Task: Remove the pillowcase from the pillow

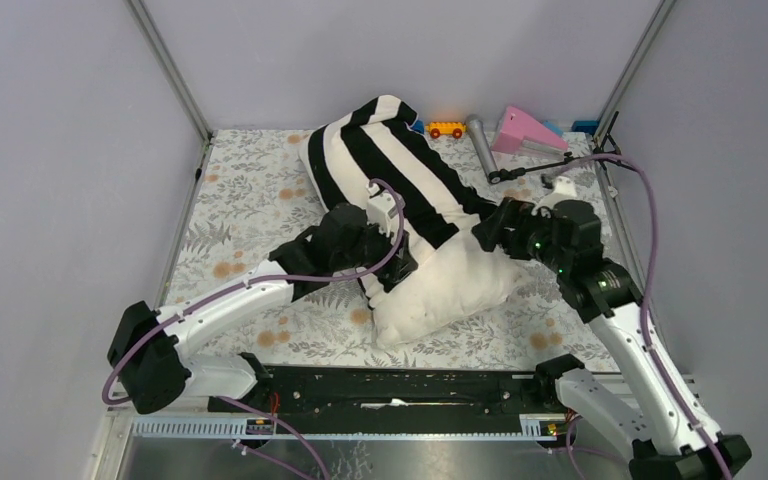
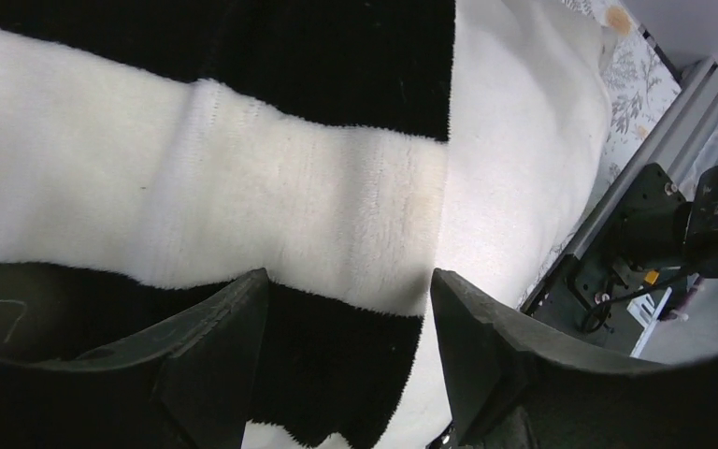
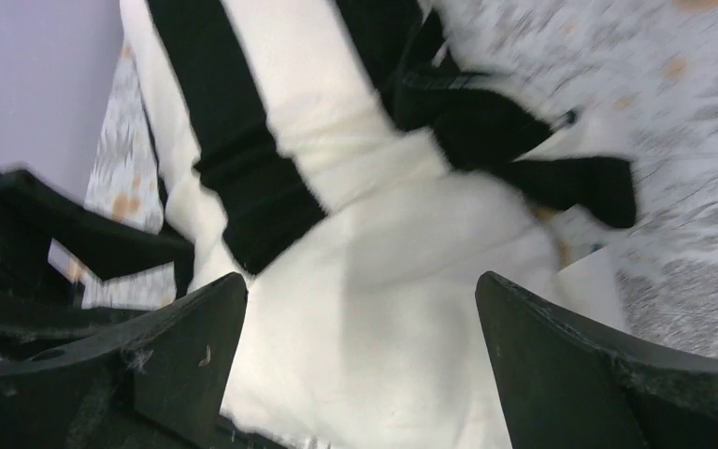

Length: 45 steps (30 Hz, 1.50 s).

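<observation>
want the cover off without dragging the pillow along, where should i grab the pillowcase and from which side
Probably the loose black flap at the open hem of the pillowcase, approached from the right. It stands free of the pillow, whose bare cream near end already sticks out, so pulling the hem toward the far side should slide the cover off.

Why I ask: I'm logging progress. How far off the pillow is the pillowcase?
Partly done: the pillow is bare at its near end. In hand: left gripper and right gripper hover open by the hem of the pillowcase, gripping nothing. Left: the far part sits inside the stripes and must be pulled out.
</observation>
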Available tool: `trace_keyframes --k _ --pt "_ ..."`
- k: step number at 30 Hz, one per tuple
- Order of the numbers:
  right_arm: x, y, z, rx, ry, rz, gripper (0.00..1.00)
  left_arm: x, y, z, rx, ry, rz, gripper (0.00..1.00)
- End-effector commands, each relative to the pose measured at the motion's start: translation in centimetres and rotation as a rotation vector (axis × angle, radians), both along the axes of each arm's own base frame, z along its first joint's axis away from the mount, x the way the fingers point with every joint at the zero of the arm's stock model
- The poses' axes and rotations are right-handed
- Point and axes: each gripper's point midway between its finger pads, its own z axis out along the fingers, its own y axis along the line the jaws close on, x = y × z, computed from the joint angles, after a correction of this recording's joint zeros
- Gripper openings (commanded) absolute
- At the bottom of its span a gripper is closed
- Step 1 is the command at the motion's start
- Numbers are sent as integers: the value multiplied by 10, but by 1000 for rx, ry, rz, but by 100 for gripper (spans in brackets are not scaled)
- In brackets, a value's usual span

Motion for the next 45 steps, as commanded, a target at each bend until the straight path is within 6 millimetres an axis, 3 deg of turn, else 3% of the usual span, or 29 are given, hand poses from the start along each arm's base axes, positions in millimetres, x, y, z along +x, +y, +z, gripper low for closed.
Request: trace_keyframes --k 1,5,7,10,14,15,16,17,18,19,22,27,31,33,37,42,45 --pt "-25 38 -29 -74 112 145 100 6 -5 10 24 -24 7 62" --pt "-46 63 -68 -361 157 168 100 21 5 -3 102 -11 100 50" --pt "-49 70 -85 -457 191 178 100 26 8 -6 118 -10 135 37" --pt "-49 74 -100 -524 203 176 100 37 16 -7 137 -18 219 15" --pt "-48 80 -119 -514 199 197 96 58 33 0 138 -40 364 0" --pt "-48 82 -124 -507 198 205 87 66 40 2 137 -37 407 0" --pt "-49 84 -129 -499 200 210 61 74 48 3 131 -31 446 0" --pt "-49 84 -133 -492 200 200 25 82 56 3 122 -20 482 0" --pt "-48 80 -136 -485 203 169 2 91 66 2 106 -1 524 0" --pt "-46 75 -134 -479 195 130 0 100 76 2 85 15 556 0" --pt "-43 57 -116 -411 118 25 0 125 103 6 -70 78 620 0" --pt "-35 2 -54 -326 -74 -196 0 157 162 -4 -241 147 784 0" --pt "-37 -64 -19 -325 -177 -475 0 163 217 -27 -275 171 1027 0" --pt "-41 -83 -9 -328 -215 -545 0 159 237 -36 -311 175 1095 0" --pt "-36 -69 -19 -389 -201 -456 0 145 254 -31 -338 121 1149 0" --pt "-20 -9 -64 -428 -54 -227 0 115 264 14 -444 -41 1174 0" --pt "-3 19 -79 -344 16 -144 0 90 275 36 -464 -142 1225 0"
